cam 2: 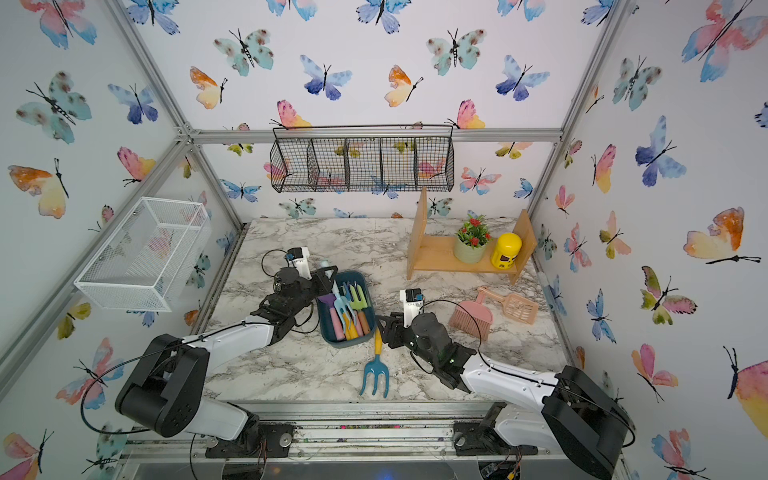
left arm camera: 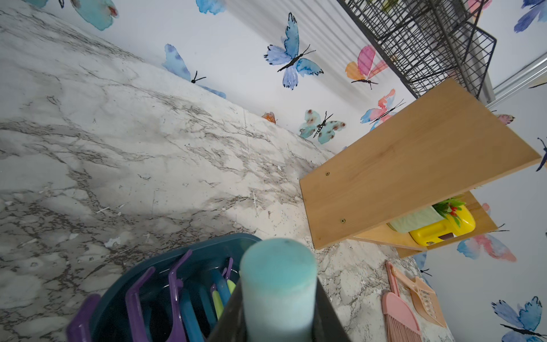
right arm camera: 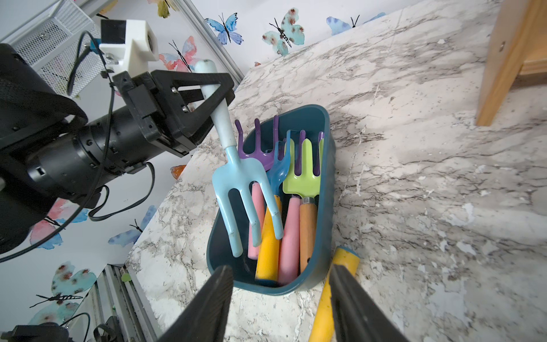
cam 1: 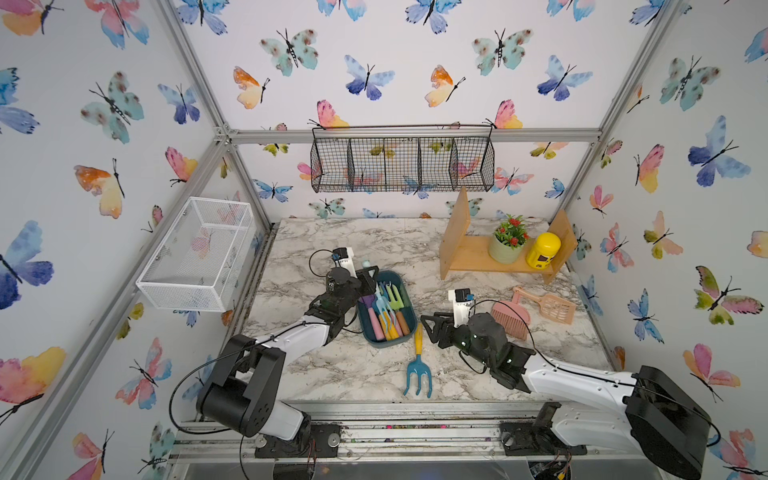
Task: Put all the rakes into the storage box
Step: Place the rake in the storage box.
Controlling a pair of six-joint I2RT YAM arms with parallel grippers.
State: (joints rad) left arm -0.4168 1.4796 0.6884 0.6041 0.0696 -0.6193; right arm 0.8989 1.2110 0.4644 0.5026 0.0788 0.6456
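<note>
Now light-blue rake tilted, tines dipping into storage box, handle clamped in left gripper above box's far end. Box holds other rakes: purple, blue, green heads; pink, yellow, wooden handles. Right gripper jaws apart, empty, at box's near end, just beside yellow-handled teal rake outside box. Tine contact with contents unclear

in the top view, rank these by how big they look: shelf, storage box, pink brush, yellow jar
1. shelf
2. storage box
3. pink brush and yellow jar: they look about alike here, so I won't rank them against each other.
</note>
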